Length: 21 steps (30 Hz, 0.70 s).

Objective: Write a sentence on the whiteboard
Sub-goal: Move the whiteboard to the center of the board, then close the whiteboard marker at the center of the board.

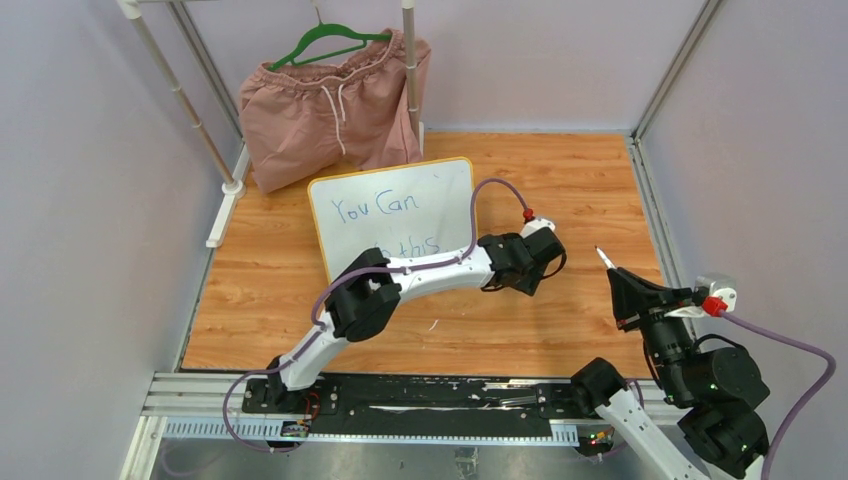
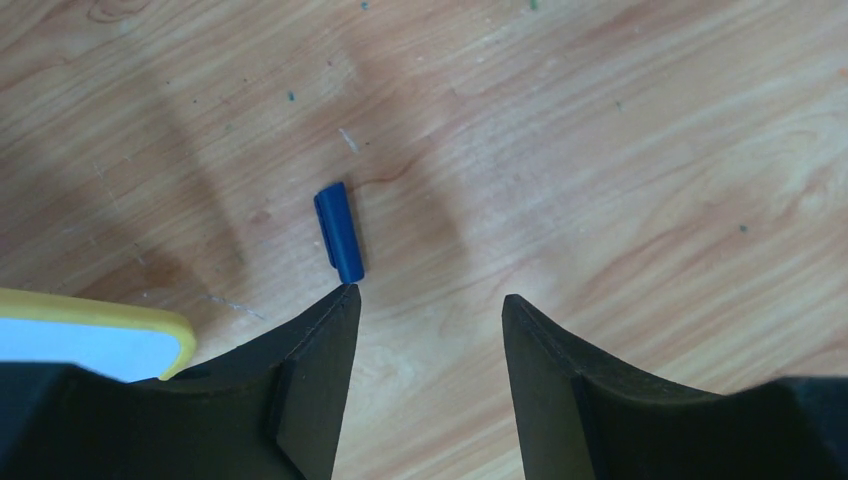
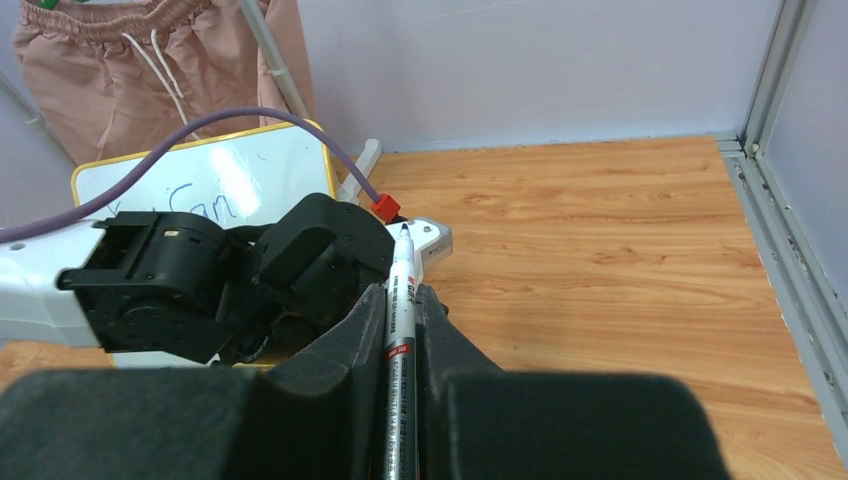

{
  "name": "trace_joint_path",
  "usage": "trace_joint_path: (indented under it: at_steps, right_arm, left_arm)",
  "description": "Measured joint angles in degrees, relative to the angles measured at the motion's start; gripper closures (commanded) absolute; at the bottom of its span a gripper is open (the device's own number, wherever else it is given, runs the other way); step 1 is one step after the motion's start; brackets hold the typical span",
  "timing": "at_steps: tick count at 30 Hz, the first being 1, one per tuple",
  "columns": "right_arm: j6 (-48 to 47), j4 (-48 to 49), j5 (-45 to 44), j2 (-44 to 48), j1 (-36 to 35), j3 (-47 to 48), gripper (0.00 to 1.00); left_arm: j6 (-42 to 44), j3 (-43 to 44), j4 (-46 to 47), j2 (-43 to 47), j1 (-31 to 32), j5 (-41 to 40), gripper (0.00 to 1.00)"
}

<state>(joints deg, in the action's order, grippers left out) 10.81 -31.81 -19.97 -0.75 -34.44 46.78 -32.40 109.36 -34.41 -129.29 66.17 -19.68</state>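
While the top view takes in the whole whiteboard point(image 1: 392, 215), propped at the back middle of the wood-grain table point(image 1: 580, 180), the left wrist view catches only one rounded yellow corner of its frame. Board face is glossy white, thin yellow-orange rim. The blue handwriting point(image 1: 385, 208) reads "You Can" on the upper line and "this" below. The start of the lower line is hidden behind the left arm. The right wrist view shows only part of the upper line through glare.

Only the left wrist view shows a small blue cap point(image 2: 338, 232), a short plastic cylinder lying on the wood near the board corner, just ahead of the tip of one finger. The left gripper point(image 2: 430, 300) has black wedge-shaped fingers spread apart with nothing between them, bare wood below.

The right gripper point(image 3: 400, 310) is clamped on a marker point(image 3: 401, 285), a slim pale barrel with print and a red band, tip pointing up and away. From the top this gripper sits at the right side of the table, well apart from the board.

Pink fabric shorts point(image 1: 335, 105) with a drawstring hang on a green hanger point(image 1: 330, 40) from a white rack, just behind the board.
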Motion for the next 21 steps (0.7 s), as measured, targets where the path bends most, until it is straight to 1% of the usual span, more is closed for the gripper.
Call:
trace_joint_path:
  at_steps: [7, 15, 21]
  right_arm:
    - [-1.40, -0.11, 0.02, 0.00, 0.00, 0.76, 1.00]
    - [-2.29, -0.11, 0.39, 0.02, 0.00, 0.74, 1.00]
    - [-2.80, -0.11, 0.42, 0.00, 0.00, 0.70, 1.00]
  left_arm:
    - [-1.33, 4.94, -4.50, -4.35, -2.56, 0.63, 0.44]
    - [-2.71, 5.25, -6.67, -5.81, -4.28, 1.79, 0.44]
    - [-3.04, 7.39, -7.67, -7.58, -4.74, 3.54, 0.46]
